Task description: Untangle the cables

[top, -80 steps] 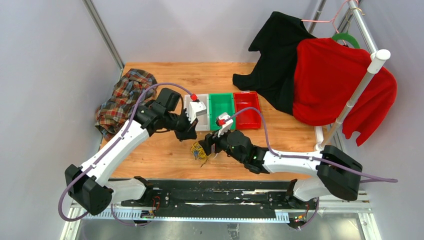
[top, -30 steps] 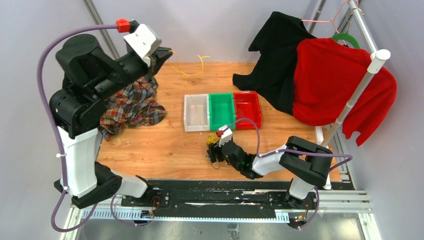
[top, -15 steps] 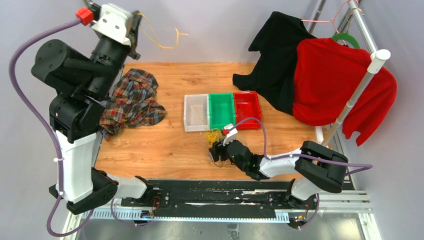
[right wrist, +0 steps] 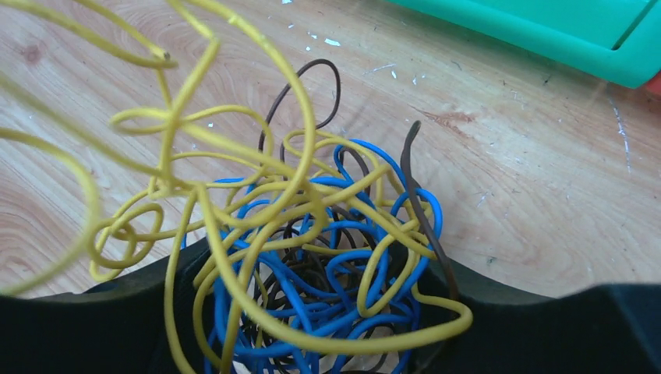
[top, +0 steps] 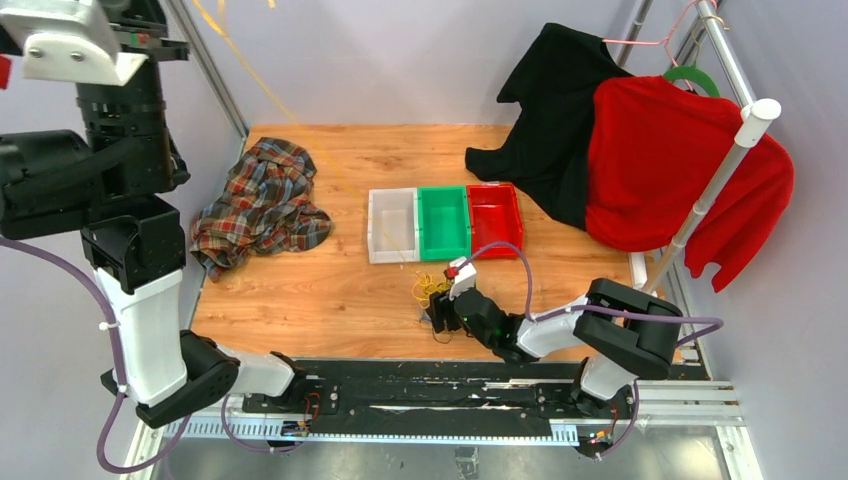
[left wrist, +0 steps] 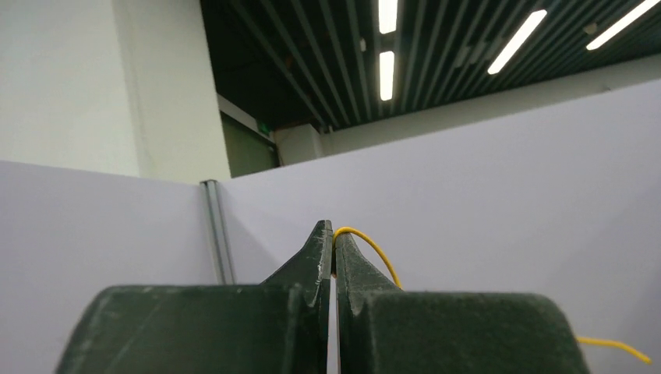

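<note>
Tension worries me: left tool, high up, pinches the yellow cable while right tool gapes around the tangle on the desk, so a hard pull could tighten knots.

Cables: small tangle of thin yellow, blue and dark brown-black wire loops. Lies on wooden worktop close to near edge, about mid-width. Blue and dark loops packed at core, yellow loops looser around them. One yellow strand runs taut up toward far-left corner, pinched between left fingers.
</note>
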Action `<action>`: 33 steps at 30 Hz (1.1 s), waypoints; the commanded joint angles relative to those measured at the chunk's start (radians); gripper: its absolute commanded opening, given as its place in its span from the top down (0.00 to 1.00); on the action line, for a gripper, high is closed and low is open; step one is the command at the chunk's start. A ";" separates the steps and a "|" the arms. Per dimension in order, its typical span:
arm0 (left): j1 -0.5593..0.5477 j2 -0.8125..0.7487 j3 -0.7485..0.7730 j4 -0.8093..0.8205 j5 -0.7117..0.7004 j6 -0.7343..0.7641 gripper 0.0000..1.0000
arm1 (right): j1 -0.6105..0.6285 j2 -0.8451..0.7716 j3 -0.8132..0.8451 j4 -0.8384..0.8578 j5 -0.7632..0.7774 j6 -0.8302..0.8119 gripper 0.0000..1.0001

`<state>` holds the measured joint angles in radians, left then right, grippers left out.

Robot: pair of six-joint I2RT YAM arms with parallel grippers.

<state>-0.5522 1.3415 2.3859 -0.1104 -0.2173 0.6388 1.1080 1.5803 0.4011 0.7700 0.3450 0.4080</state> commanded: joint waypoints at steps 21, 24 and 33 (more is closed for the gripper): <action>-0.003 -0.297 -0.520 -0.137 0.118 -0.069 1.00 | 0.004 -0.212 -0.023 -0.207 0.054 -0.020 0.36; -0.003 -0.368 -0.764 -0.278 0.100 -0.092 1.00 | 0.003 -0.264 0.027 -0.269 0.048 -0.049 0.36; 0.039 -0.462 -1.252 -0.510 -0.038 0.005 0.90 | 0.019 -0.184 0.175 -0.243 -0.124 -0.046 0.26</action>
<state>-0.5465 0.9268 1.2430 -0.4557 -0.2138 0.6243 1.1084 1.3266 0.4969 0.5297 0.3134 0.3676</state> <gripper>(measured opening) 0.057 0.722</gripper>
